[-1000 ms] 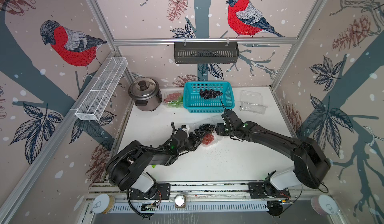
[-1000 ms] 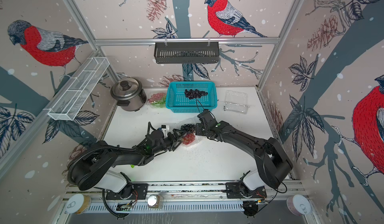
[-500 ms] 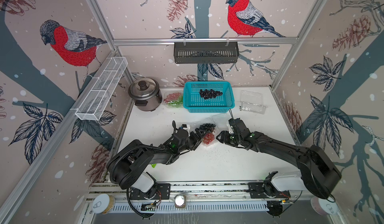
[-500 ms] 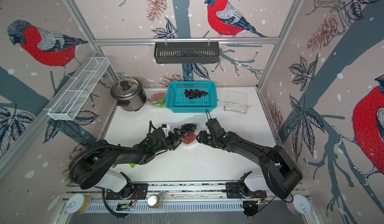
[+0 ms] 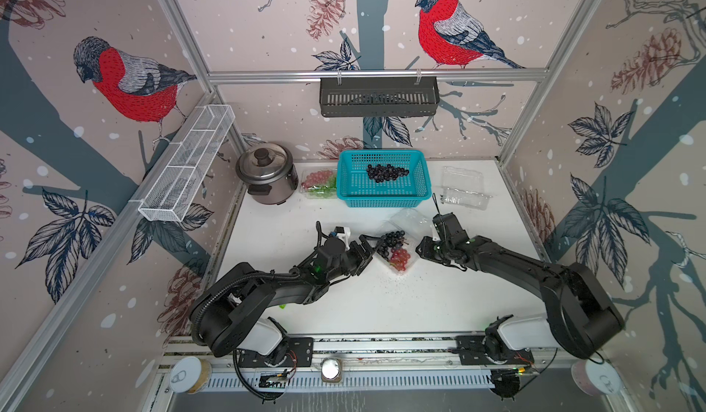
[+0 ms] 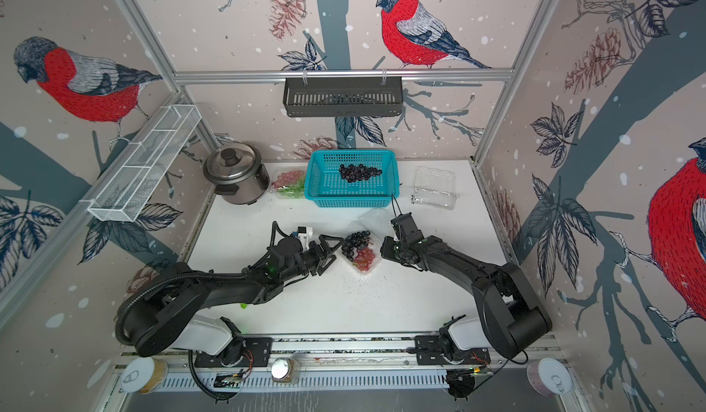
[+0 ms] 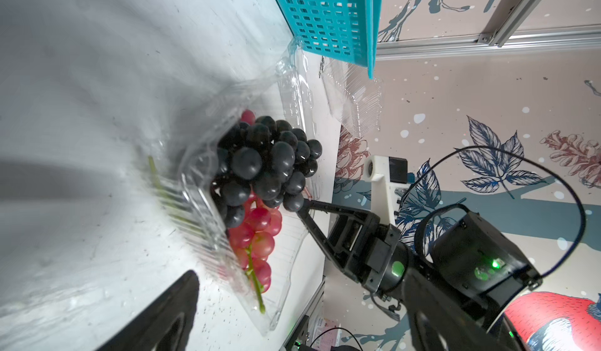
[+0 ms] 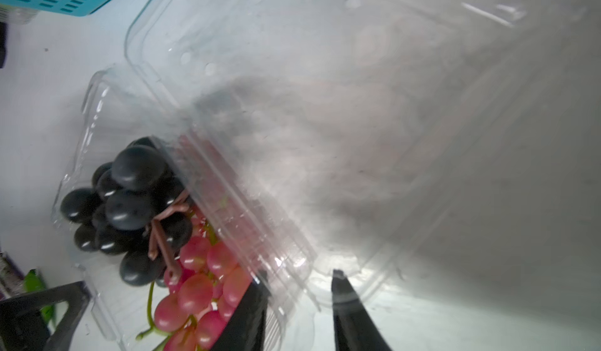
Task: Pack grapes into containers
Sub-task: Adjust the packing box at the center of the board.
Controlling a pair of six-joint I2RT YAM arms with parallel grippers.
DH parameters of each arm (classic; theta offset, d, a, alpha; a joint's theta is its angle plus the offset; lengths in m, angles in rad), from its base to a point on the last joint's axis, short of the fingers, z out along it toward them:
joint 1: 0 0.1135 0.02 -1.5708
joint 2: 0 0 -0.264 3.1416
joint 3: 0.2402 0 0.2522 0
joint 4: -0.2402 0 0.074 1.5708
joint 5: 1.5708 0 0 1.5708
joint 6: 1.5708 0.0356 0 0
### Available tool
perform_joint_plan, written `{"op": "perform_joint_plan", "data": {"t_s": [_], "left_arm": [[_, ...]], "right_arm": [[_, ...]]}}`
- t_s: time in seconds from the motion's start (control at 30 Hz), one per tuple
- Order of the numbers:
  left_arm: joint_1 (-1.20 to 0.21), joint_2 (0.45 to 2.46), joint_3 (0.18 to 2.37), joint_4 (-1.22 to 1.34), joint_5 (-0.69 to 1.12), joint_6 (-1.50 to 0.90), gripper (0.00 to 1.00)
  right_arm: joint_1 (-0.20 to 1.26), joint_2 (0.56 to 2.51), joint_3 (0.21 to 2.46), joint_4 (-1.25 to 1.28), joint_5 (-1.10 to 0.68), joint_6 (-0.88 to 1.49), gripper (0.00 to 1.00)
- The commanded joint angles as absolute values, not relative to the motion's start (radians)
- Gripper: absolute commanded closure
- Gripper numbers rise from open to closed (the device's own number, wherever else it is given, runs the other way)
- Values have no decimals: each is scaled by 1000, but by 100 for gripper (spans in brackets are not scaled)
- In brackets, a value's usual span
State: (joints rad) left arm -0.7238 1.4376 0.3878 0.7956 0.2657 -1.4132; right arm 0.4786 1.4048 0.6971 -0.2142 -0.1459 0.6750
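A clear container (image 5: pixel 398 268) lies mid-table with its lid (image 8: pixel 292 73) hinged open, holding dark grapes (image 5: pixel 393 239) on top of red grapes (image 5: pixel 400 257). Both bunches also show in the other top view, dark grapes (image 6: pixel 356 243) and red grapes (image 6: pixel 365 258). My left gripper (image 5: pixel 372 251) stands wide open just left of the container, apart from it; one finger (image 7: pixel 169 310) shows. My right gripper (image 8: pixel 299 287) is at the container's right side. Its jaws straddle the ribbed wall (image 8: pixel 247 222) with a gap still between them. One finger is inside by the red grapes (image 8: pixel 198 287).
A teal basket (image 5: pixel 382 200) at the back holds another dark bunch (image 5: pixel 386 172). Left of it a container (image 5: pixel 319 184) holds red and green grapes, beside a steel rice cooker (image 5: pixel 266 175). An empty container (image 5: pixel 462 188) sits back right. A loose green object (image 5: pixel 282 306) lies under my left arm.
My right gripper has come forward from the container's far corner to its right side, and its jaws have narrowed around the wall. The left arm has moved slightly.
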Motion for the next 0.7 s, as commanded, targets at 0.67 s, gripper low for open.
{"op": "perform_joint_plan", "data": {"t_s": [0.67], "left_arm": [[-664, 1819, 888, 506, 406, -1120, 3]], "right_arm": [[426, 1383, 690, -283, -44, 541, 65]]}}
